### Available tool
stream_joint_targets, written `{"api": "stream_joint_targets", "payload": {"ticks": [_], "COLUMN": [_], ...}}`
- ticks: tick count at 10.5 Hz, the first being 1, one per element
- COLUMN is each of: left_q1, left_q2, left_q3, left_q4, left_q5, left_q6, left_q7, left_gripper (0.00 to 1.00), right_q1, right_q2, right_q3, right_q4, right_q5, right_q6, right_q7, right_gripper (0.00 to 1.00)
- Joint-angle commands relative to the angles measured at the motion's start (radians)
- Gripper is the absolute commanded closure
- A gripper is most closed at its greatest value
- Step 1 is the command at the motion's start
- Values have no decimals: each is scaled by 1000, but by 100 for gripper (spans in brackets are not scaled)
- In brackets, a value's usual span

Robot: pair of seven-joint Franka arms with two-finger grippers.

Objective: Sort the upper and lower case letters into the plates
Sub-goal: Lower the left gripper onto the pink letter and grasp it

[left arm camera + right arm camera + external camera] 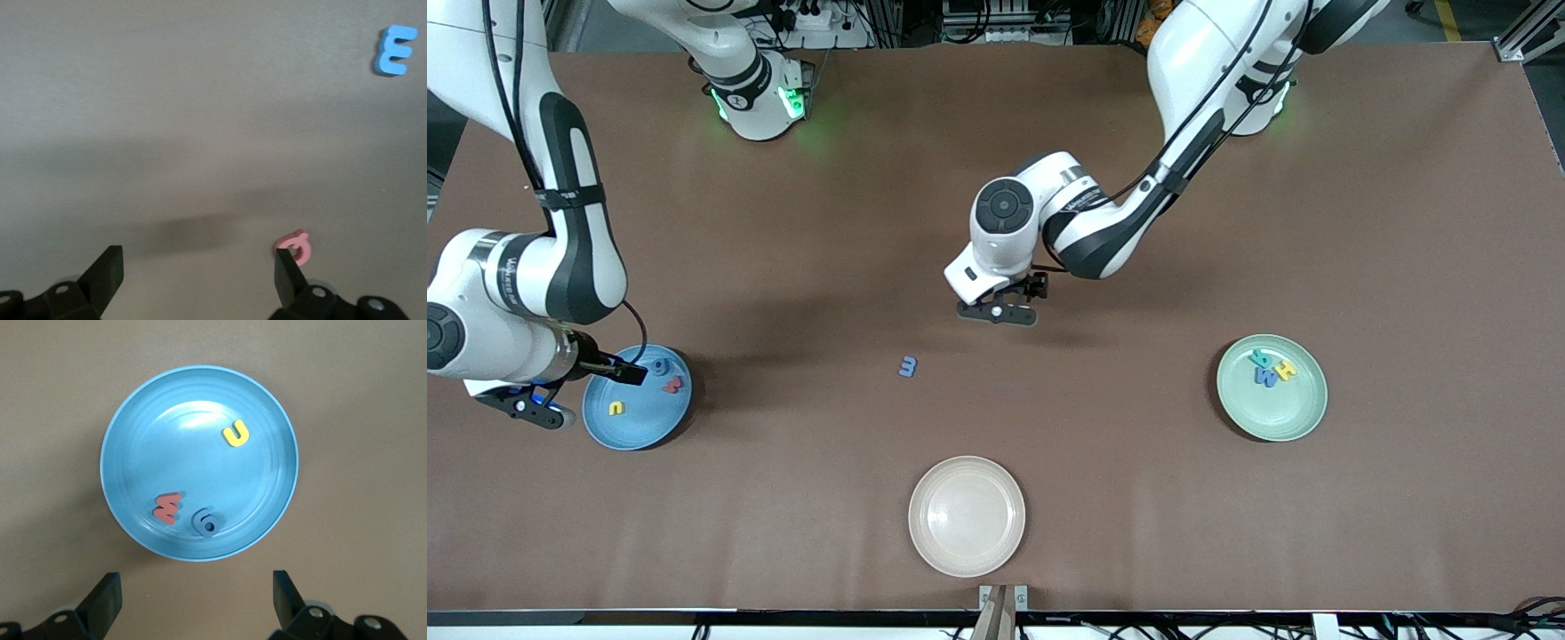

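Beige plate: round cream-beige plate (967, 516) near table edge.
Left gripper (999, 312): spread over bare brown mat.
Right gripper (525, 408): spread above sky-blue round plate (637, 397) rim; 3 letters inside.

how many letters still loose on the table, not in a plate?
2: the blue letter mid-table and a pink letter by the left gripper, which may hide more.

On the plain brown tabletop (1049, 427) I see a sky-blue round plate (133, 420) holding yellow (235, 434), red (167, 508) and dark blue letters (205, 523); my fingers (105, 597) are black.
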Motion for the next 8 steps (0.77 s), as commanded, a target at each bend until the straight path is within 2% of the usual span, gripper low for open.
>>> {"api": "stream_joint_targets", "payload": {"ticks": [1, 4, 6, 8], "left_q1": [-59, -84, -186, -211], "left_q2": [26, 58, 60, 81], "left_q3": [15, 27, 135, 148], "left_q4": [35, 38, 38, 46], "left_q5": [-7, -7, -10, -12], "left_q6": [43, 84, 87, 87], "left_q7": [-41, -41, -41, -43], "left_gripper": [0, 0, 0, 0], "right_q1": [-5, -5, -5, -5], "right_q2": [7, 7, 7, 7], "right_q3": [5, 4, 5, 5], "right_q4": [22, 22, 21, 21], "right_q5": [-1, 0, 0, 0], "right_q6": [-9, -9, -9, -9], "right_q7": [-3, -3, -3, -3], "right_gripper": [0, 0, 0, 0]}}
